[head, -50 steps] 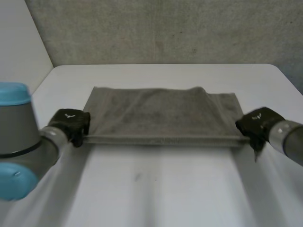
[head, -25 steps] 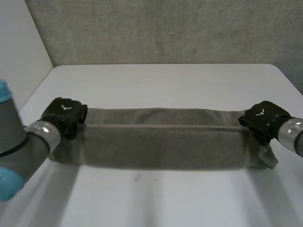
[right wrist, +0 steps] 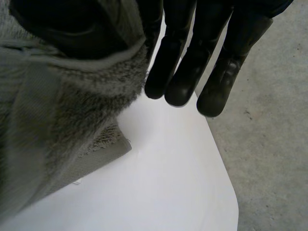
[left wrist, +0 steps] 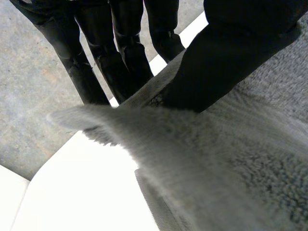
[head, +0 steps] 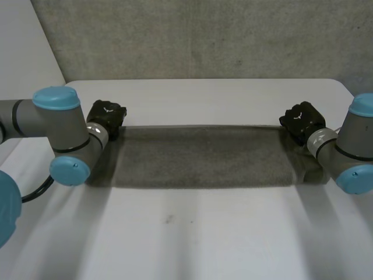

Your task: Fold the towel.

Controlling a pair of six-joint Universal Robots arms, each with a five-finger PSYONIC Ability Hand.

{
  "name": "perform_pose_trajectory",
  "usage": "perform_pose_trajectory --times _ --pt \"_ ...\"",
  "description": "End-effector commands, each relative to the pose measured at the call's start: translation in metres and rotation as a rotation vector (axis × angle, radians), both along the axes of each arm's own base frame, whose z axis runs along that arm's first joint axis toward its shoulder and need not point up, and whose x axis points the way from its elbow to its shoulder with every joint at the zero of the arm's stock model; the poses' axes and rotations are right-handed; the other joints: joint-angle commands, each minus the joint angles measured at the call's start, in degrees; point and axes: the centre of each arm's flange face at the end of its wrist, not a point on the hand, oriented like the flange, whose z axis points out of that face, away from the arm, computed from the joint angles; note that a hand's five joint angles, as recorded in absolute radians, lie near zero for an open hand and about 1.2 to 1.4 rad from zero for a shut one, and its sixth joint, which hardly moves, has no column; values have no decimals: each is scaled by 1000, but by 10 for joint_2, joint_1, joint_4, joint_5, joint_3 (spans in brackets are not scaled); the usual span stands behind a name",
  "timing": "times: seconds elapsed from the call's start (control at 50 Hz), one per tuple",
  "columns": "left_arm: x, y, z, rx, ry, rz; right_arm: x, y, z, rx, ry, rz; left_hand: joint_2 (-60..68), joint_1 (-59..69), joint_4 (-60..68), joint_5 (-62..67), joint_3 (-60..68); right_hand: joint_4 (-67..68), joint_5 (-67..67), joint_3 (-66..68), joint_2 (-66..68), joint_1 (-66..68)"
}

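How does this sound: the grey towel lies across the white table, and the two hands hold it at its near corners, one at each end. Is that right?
Not quite. The hands hold the far corners, not the near ones. In the head view the left hand and the right hand sit at the two ends of the far edge of the grey towel. The towel does lie across the white table.

Grey arm joints point(head: 67, 129), light-blue round caps point(head: 56, 98), black left hand point(head: 109, 118), black right hand point(head: 307, 123), small white marks point(head: 106, 109)
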Motion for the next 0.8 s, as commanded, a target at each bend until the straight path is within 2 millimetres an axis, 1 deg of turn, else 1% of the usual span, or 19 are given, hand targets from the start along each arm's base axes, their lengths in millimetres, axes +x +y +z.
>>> perform_pose_trajectory --times 0.02,0.04,0.06,0.08,0.1,0.24,0.28,0.3,0.32,0.42,0.44,0.46,0.48,0.52,0.56,0.6,0.72,0.74,0.8 --pt "-3 -8 -9 -6 -2 1 2 -6 -9 7 2 3 104 118 101 111 103 -408 -410 -397 -398 -404" --pt "-4 -9 -12 -3 -3 1 2 -8 -8 3 0 1 99 113 97 106 98 -602 -604 -591 -592 -598" --pt "-4 -10 -15 0 -2 1 3 -10 -6 -6 -2 -1 -298 -283 -300 -290 -298 -602 -604 -591 -592 -598" --pt "-4 -10 -15 0 -2 1 3 -10 -6 -6 -2 -1 -302 -287 -304 -294 -302 -602 -604 -591 -592 -598" --pt "-5 -10 -16 1 -1 3 3 -12 -4 -13 -5 0 -596 -582 -599 -589 -597 -602 -604 -591 -592 -598" --pt "-8 -11 -9 -18 15 -3 2 -19 17 -63 -57 5 -596 -582 -599 -589 -597 -602 -604 -591 -592 -598" --pt "-9 -10 -6 -27 18 -4 0 -23 40 -113 -120 -5 -596 -582 -599 -589 -597 -602 -604 -591 -592 -598" --pt "-9 -10 1 -42 25 -6 0 -23 40 -113 -120 -5 -596 -582 -599 -589 -597 -602 -604 -591 -592 -598" --pt "-9 -9 8 -52 34 -5 -1 -24 51 -132 -154 -2 -596 -582 -599 -589 -597 -602 -604 -591 -592 -598" --pt "-8 -8 19 -61 71 3 -10 -29 63 -136 -224 32 -596 -582 -599 -589 -597 -602 -604 -591 -592 -598" --pt "-8 -8 22 -62 81 6 -13 -31 64 -129 -233 42 -596 -582 -599 -589 -597 -539 -541 -528 -529 -534" --pt "-8 -8 22 -62 81 6 -13 -31 64 -129 -233 42 -596 -582 -599 -589 -597 -538 -539 -526 -528 -533" --pt "-7 -7 24 -62 87 7 -13 -31 61 -120 -237 56 -596 -582 -599 -589 -597 -443 -444 -431 -433 -438" --pt "-7 -7 24 -61 90 9 -13 -31 59 -109 -243 71 -596 -582 -599 -589 -597 -422 -423 -410 -412 -417" --pt "-7 -6 23 -53 90 10 -13 -31 57 -96 -250 74 -596 -582 -599 -589 -597 -440 -442 -429 -430 -436" --pt "-6 -3 21 -43 89 9 -16 -33 52 -69 -272 60 -596 -582 -598 -589 -597 -602 -604 -591 -592 -598" --pt "-5 0 18 -30 85 10 -24 -39 47 -37 -312 47 -596 -582 -599 -589 -597 -602 -604 -591 -592 -598" --pt "-5 1 18 -28 85 8 -24 -39 42 -16 -323 48 -596 -582 -599 -589 -597 -533 -535 -522 -523 -529" --pt "-4 2 17 -23 83 10 -27 -42 37 4 -333 34 -596 -582 -599 -589 -597 -602 -604 -591 -592 -598"
